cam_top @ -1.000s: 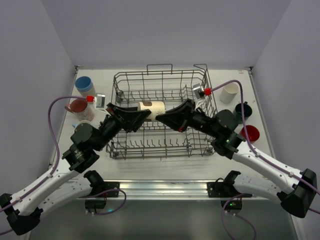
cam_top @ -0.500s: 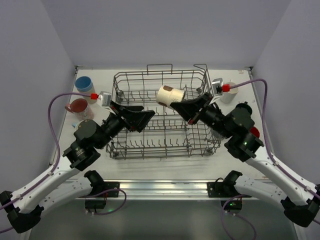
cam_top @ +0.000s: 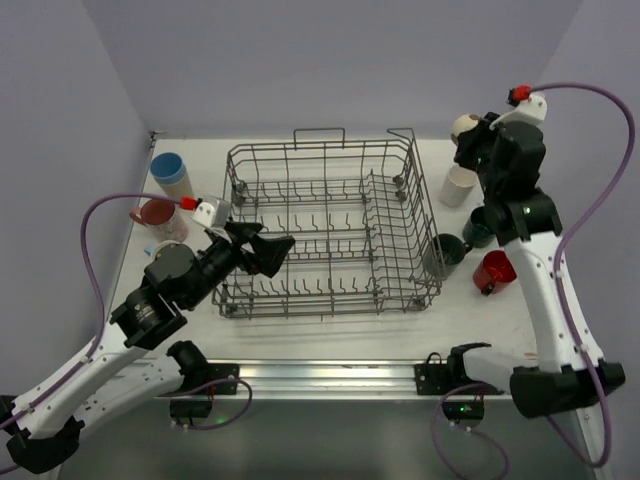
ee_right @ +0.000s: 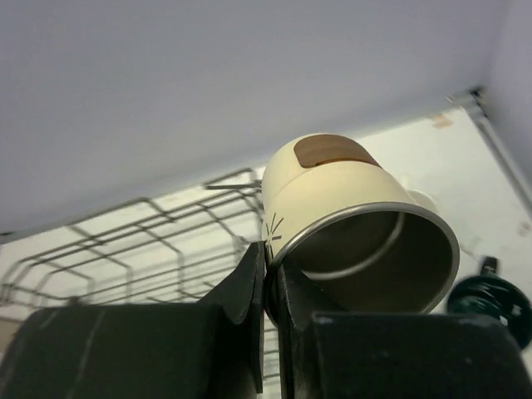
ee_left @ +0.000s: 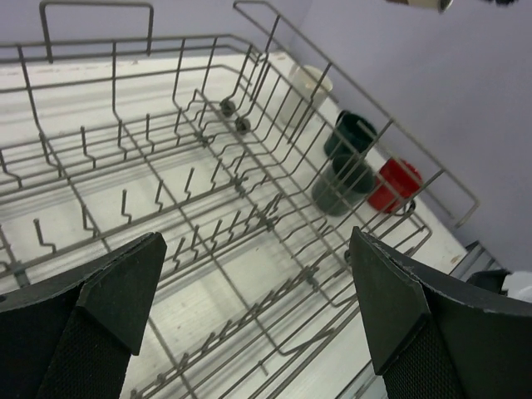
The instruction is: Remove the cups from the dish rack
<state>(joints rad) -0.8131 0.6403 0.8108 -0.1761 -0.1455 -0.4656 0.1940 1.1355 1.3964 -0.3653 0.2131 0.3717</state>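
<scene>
Right wrist: right end effector point(ee_right: 268, 268) clamps cream cup point(ee_right: 332, 187) rim; left end effector point(ee_left: 256, 249) apart.

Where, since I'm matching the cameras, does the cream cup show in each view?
Top external: the cream cup is at the upper right, held high past the far right corner of the dish rack.
Left wrist: probably the cream sliver at the top edge, right.
Right wrist: centre, its rim pinched by the right pincer.
Shared landmark: the dish rack.
</scene>
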